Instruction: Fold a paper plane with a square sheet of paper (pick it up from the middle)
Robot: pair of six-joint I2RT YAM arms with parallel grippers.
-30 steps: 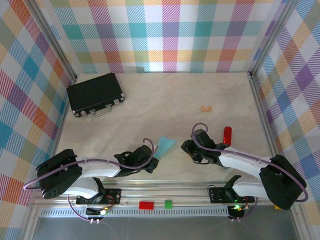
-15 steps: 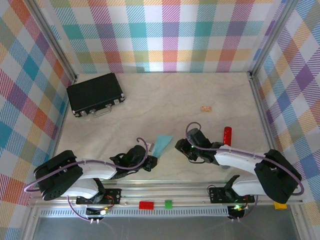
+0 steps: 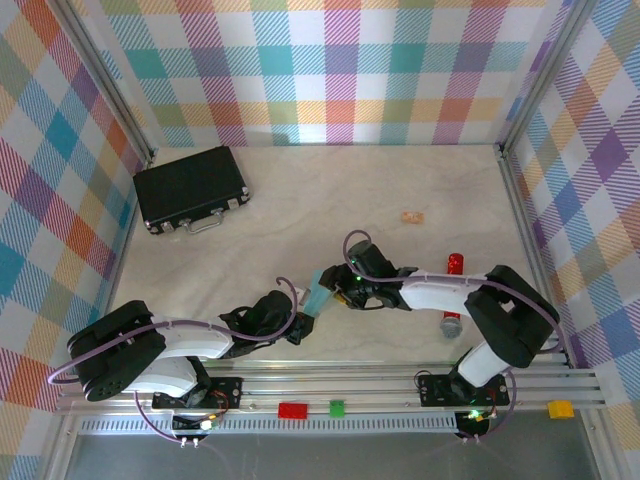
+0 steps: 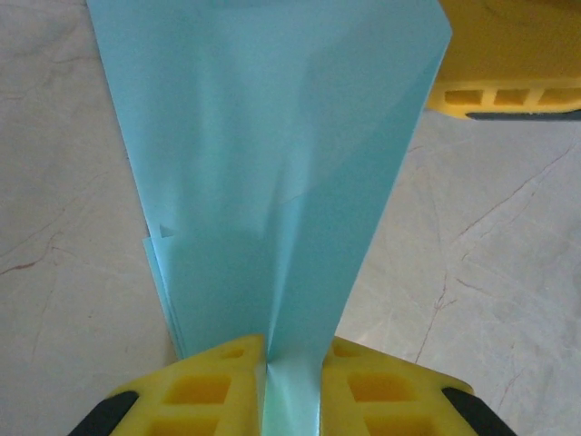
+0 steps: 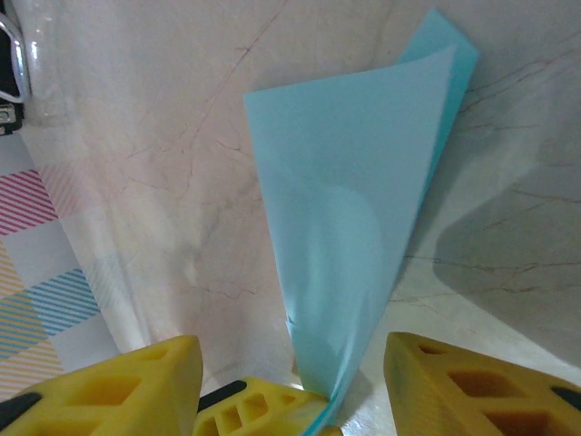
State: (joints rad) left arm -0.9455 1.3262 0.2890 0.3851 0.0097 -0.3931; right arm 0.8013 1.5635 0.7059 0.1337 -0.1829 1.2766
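Since 1 s ago the right gripper (image 3: 333, 290) has been swung left, away from the marker (image 3: 455, 264), and brought up to the paper (image 3: 319, 298). The left gripper (image 3: 302, 320) has barely been shifted.

Paper: already folded into a tapered, layered piece, not yet a finished plane. The narrow end is pinched flat between the left fingers (image 4: 209, 381), and the wide end is fanned out just above the table (image 3: 300, 230) toward the right gripper. A fold line can be seen running up from the pinch in the left wrist view. Holding by the narrow end leaves the free end offered for a 2nd grip. Judged: a 2-handed crease or a re-grip is being set up.

Right jaws: spread, with 1 finger on either side of the paper's near end in the right wrist view. No contact can be confirmed and nothing is held. Judged: they are being lined up to close on it.

Pose: the left arm is laid low along the near edge, forearm pointed right, wrist close to the tabletop. The right arm is stretched left from its base, nearly flat, wrist aimed at the left gripper. The 2 grippers are almost nose to nose with the paper between them.

The case (image 3: 190, 187) and scrap (image 3: 412, 216) are well apart at the back and are not involved.
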